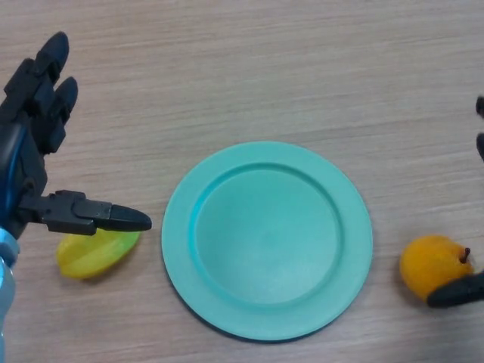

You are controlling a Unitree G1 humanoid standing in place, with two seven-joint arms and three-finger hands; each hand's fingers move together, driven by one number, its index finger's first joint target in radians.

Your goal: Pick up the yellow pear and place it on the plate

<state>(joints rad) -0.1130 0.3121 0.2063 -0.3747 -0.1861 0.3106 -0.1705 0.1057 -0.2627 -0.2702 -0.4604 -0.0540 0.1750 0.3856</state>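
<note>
Pear [432, 262], orange-yellow with a short dark stem at its upper right, lies on the table [249, 68] to the right of the plate [266, 240], near the rim but apart from it. It is not on the plate.

Only a little of the right hand [458, 291] shows at the view's right edge. One dark digit reaches in from the edge and lies against the pear's lower right side; whether it really touches the fruit or only overlaps it from above, I cannot tell. Two more dark tips of that hand show higher up on the same edge, well apart from the lower digit, so the hand is spread wide and clasps nothing.

The left hand [32, 121] is at the view's left side, also spread. Its fingers [51, 60] point away from the robot, straight and close together, and its thumb [94, 215] sticks out towards the plate, with its tip just short of the rim. Below the thumb lies a yellow ridged fruit [97, 253], partly covered by it; the hand does not grip it. This fruit sits left of the plate, just beside the rim and clear of it.

The plate is teal, round and bare, in the middle of the wooden table, between the two fruits.
</note>
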